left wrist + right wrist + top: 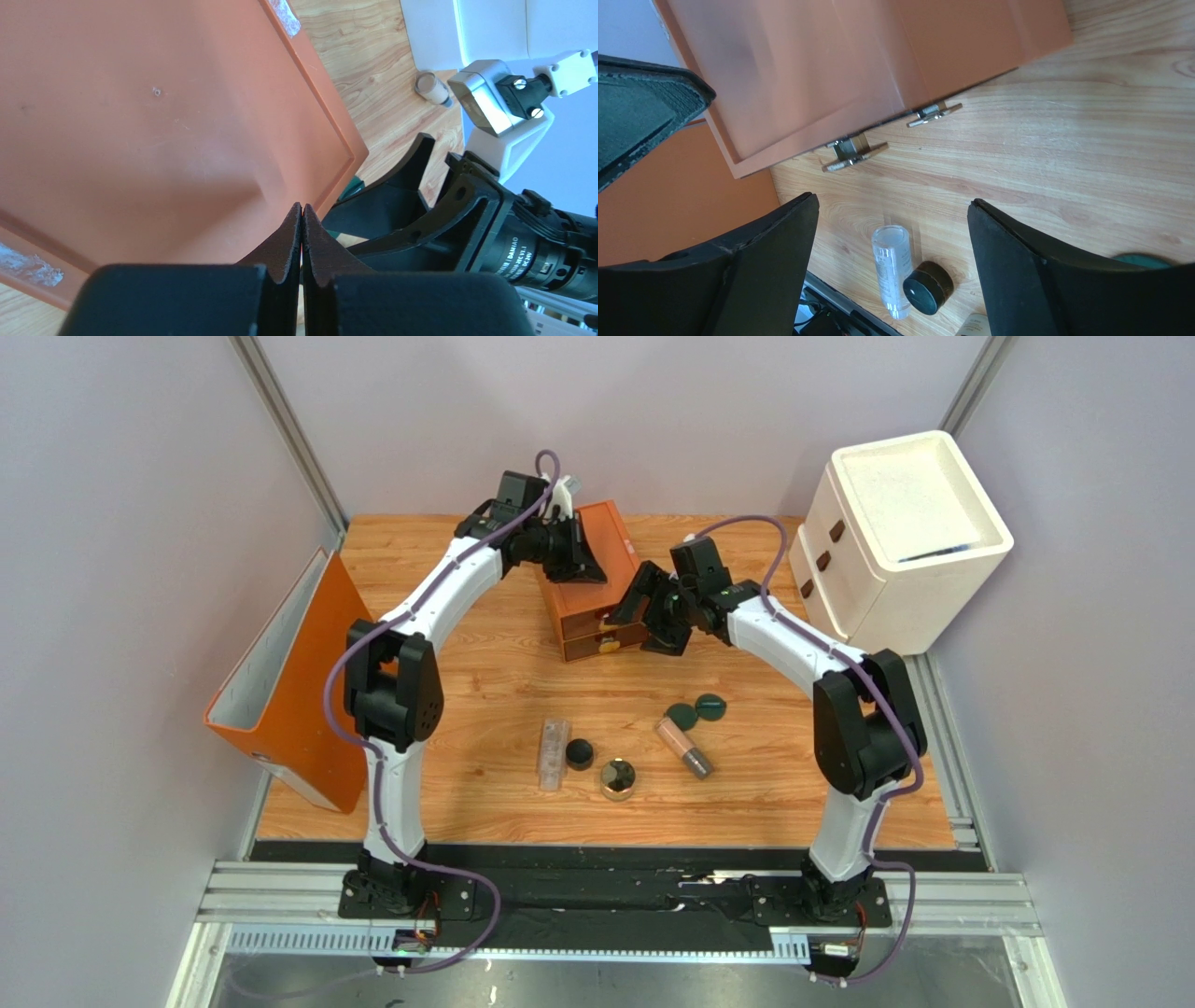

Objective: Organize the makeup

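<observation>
Right wrist: R claw spread nr handles; L claw closed over box. Risk: unbraced box slides w/ pull.

A small orange box sits on a wooden table. The box has two drawers in front, one over the other. Each drawer has a little shiny metal handle. To the right of the box stands a big white cabinet. It has three brown handles on the side that faces the box. Far to the left of the box, a big flat orange tray leans up on its edge, and its inside is white. In front of the box, past the table's near edge, runs a long grey metal rail. Behind the box are plain grey walls.
</observation>
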You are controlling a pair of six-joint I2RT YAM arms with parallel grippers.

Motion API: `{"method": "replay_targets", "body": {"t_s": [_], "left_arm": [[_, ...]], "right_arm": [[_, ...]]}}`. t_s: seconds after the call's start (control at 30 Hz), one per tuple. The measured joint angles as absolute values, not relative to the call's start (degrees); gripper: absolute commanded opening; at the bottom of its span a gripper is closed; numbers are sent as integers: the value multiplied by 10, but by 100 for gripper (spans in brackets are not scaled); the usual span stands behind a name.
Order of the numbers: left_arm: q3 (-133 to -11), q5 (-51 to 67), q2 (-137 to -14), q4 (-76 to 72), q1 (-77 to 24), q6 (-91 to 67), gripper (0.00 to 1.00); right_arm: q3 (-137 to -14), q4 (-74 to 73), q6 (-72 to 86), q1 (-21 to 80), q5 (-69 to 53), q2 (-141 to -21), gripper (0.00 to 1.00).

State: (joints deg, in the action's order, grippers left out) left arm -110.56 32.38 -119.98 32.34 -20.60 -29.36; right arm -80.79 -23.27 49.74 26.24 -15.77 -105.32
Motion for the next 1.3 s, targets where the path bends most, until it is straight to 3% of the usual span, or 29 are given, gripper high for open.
{"method": "replay_targets", "body": {"t_s": [0.33,0.43,0.47,0.57,0.63,0.77,1.3], "left_arm": [[-1122,326,-1235,328,-201,-320,0],[-1125,321,-1235,333,-201,-318,0],[-1125,320,-1235,334,-201,-317,0],[-1133,308,-1235,347,-201,-314,0],[-1141,297,-1236,358,-202,-310,0],[-1176,279,-1250,389,-202,-302,0],[-1263,265,-1299,446,-201,-306,0]], "right_arm": [[-843,-211,509,262,-176,-1115,82],[-843,-206,520,265,-181,-1122,68],[-844,-204,521,266,-182,-1124,59],[-846,-196,531,269,-190,-1127,52],[-847,-194,533,270,-190,-1127,39],[-848,-181,540,272,-194,-1125,33],[-812,-223,517,271,-170,-1077,33]]}}
